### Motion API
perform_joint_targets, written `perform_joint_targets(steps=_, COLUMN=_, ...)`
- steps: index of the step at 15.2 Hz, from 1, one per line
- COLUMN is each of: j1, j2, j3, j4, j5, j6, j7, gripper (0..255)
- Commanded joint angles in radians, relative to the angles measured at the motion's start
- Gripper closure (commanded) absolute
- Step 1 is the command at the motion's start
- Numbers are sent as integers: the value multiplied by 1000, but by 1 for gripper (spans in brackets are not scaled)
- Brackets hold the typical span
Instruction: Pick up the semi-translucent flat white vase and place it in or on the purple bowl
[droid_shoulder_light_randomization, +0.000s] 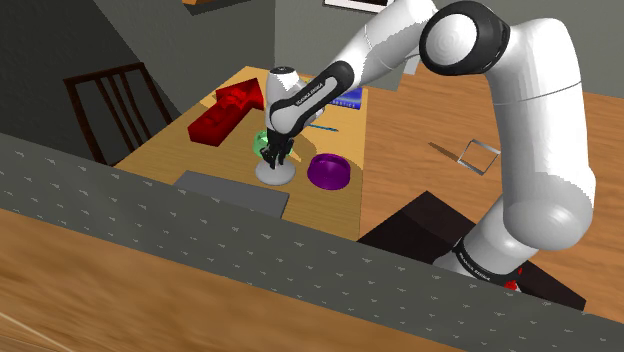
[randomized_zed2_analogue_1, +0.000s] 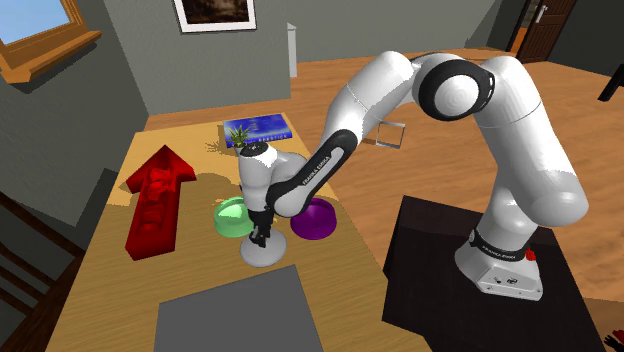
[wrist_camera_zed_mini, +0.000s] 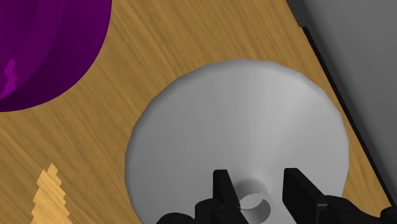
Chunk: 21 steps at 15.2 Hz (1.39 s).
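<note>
**Wood surface: vase at centre, fingers astride its neck**

Wood surface (droid_shoulder_light_randomization: 170, 150) carries the whitish vase (droid_shoulder_light_randomization: 277, 172), upright on its broad flat foot. In the wrist view the fingers (wrist_camera_zed_mini: 222, 184) of the gripper (wrist_camera_zed_mini: 256, 172) stand apart on either side of the narrow neck. A sliver of gap shows at one side, so the vase (wrist_camera_zed_mini: 242, 127) is not clasped.

Clearances: the purple bowl (droid_shoulder_light_randomization: 328, 170) sits just beside the vase, to the shoulder view's right. A strip of bare wood separates bowl (wrist_camera_zed_mini: 44, 51) and foot. A grey slab (droid_shoulder_light_randomization: 235, 193) lies on the near side, its edge close to the foot. The green bowl (randomized_zed2_analogue_1: 232, 217) lies just beyond the vase (randomized_zed2_analogue_1: 262, 252), to the second exterior view's left. The red arrow block (randomized_zed2_analogue_1: 155, 200) is further left, well apart. The surface's right edge runs just past the purple bowl (randomized_zed2_analogue_1: 315, 220), with the black stand (randomized_zed2_analogue_1: 430, 260) beyond it.

Obstructions: the gripper (droid_shoulder_light_randomization: 272, 155) hides the vase neck in the shoulder view. The arm covers part of the green bowl (droid_shoulder_light_randomization: 261, 140). A grey ledge in the foreground cuts off the surface's near edge.
</note>
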Motion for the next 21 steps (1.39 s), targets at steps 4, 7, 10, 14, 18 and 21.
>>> perform_joint_targets(steps=4, j1=0, j2=1, j3=0, j4=0, j5=0, j6=0, j7=0, gripper=255)
perform_joint_targets(steps=7, j1=-4, j2=-29, j3=6, j4=-5, j5=6, j6=-25, j7=-4, gripper=255)
perform_joint_targets(steps=10, j1=-8, j2=-58, j3=11, j4=-7, j5=13, j6=-51, j7=-9, gripper=255)
perform_joint_targets(steps=14, j1=-13, j2=-95, j3=18, j4=-7, j5=21, j6=-88, j7=-14, gripper=255)
perform_joint_targets(steps=18, j1=-17, j2=-130, j3=24, j4=-4, j5=30, j6=-126, j7=-20, gripper=255)
perform_joint_targets(steps=21, j1=-20, j2=-154, j3=29, j4=1, j5=37, j6=-155, j7=-24, gripper=255)
